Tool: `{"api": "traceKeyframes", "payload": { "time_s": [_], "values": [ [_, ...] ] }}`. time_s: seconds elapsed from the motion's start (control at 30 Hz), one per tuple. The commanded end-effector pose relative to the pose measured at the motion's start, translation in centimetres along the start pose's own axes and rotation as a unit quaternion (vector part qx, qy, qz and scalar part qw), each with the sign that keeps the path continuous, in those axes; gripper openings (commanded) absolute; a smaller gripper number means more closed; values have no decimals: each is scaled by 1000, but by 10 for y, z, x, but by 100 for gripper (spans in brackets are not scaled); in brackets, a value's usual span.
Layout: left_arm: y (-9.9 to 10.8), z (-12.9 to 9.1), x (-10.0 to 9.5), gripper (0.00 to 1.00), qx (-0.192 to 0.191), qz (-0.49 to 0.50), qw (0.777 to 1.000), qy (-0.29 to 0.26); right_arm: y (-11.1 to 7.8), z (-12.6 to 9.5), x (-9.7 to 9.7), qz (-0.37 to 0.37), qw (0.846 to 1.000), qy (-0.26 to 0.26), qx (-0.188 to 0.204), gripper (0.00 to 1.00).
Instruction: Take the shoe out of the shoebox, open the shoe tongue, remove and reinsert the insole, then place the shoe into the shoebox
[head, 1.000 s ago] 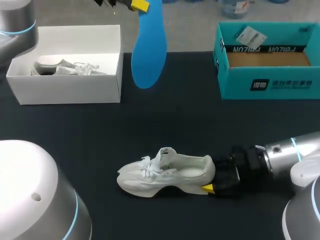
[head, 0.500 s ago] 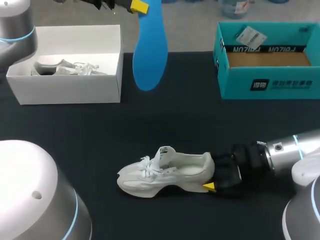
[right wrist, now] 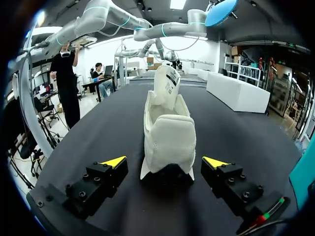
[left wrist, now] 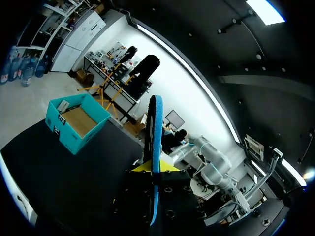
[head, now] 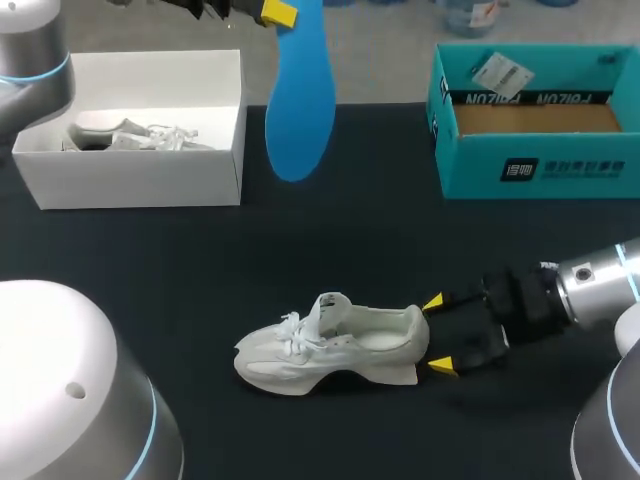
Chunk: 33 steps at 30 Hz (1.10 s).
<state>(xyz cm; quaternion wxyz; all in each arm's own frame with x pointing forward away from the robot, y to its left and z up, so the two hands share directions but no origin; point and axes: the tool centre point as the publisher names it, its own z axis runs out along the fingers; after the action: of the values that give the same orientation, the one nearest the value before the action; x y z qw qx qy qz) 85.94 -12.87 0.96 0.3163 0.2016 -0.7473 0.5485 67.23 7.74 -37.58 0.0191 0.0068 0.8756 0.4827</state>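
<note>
The right gripper (head: pixel 438 334) has released the white sneaker (head: pixel 330 345) and backed off, fingers wide — reinsertion awaits the blue insole (head: pixel 298 100) clamped in the left gripper (head: pixel 272 12).

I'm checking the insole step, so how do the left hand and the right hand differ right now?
The left hand is shut on the blue insole, while the right hand is open and holds nothing. The left hand hangs high above the table; the right hand sits low at the white shoe's heel. Both have yellow tips.
</note>
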Motion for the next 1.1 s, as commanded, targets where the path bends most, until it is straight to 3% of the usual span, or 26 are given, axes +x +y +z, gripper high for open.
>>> {"api": "traceKeyframes", "payload": {
  "time_s": [0.03, 0.37, 0.53, 0.73, 1.1],
  "values": [
    [1, 1, 0, 0, 2, 0, 1000, 0, 25, -23, -5, 5, 995, 20, 95, 100],
    [1, 1, 0, 0, 2, 0, 1000, 0, 51, -34, -19, 8, 976, 23, 214, 100],
    [1, 1, 0, 0, 2, 0, 1000, 0, 55, -42, -15, -13, 970, -9, 243, 100],
    [1, 1, 0, 0, 2, 0, 1000, 0, 69, -48, -10, -51, 950, -30, 306, 100],
    [1, 1, 0, 0, 2, 0, 1000, 0, 71, -64, 2, -61, 940, -37, 333, 100]
  ]
}}
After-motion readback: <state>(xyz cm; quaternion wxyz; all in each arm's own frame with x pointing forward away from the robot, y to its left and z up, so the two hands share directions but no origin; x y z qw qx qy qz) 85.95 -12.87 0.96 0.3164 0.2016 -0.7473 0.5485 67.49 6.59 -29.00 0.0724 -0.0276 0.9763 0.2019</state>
